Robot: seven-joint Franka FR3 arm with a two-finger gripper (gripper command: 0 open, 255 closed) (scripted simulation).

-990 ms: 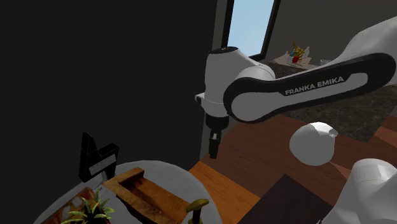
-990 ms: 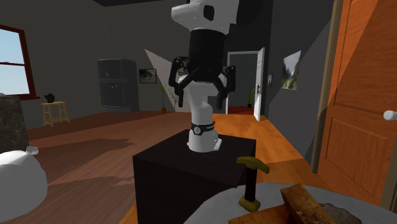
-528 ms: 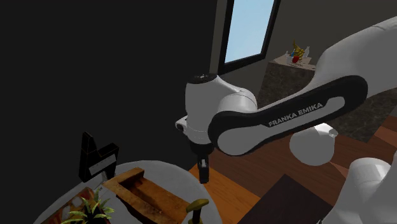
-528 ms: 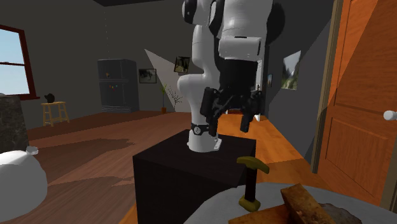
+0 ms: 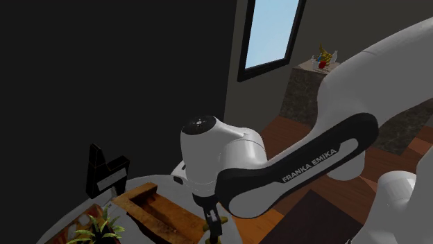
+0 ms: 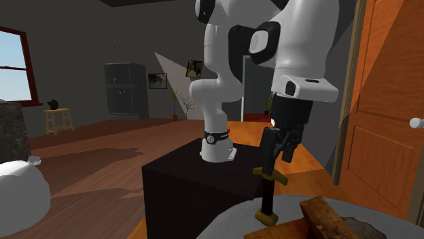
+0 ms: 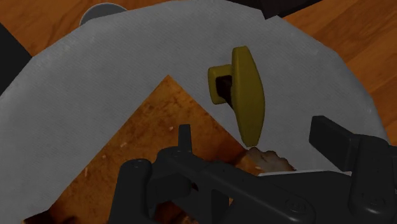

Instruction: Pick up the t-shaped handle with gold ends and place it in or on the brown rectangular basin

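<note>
The t-shaped handle (image 6: 268,197) stands upright on the round grey table (image 7: 89,102), gold foot down and gold crossbar on top, just beside the brown basin (image 6: 325,213). The gripper (image 6: 277,155) hangs right over that crossbar, black fingers (image 7: 328,135) spread apart and clasping nothing; whether they touch it, I can't tell. A leafy plant (image 5: 97,226) sits beside the basin, towards the shoulder view's left.

Gold-ended dark handle (image 7: 247,95), brown basin (image 5: 156,208), grey table (image 7: 83,76), white arm (image 5: 222,149), seemingly green plant (image 5: 97,227)
</note>
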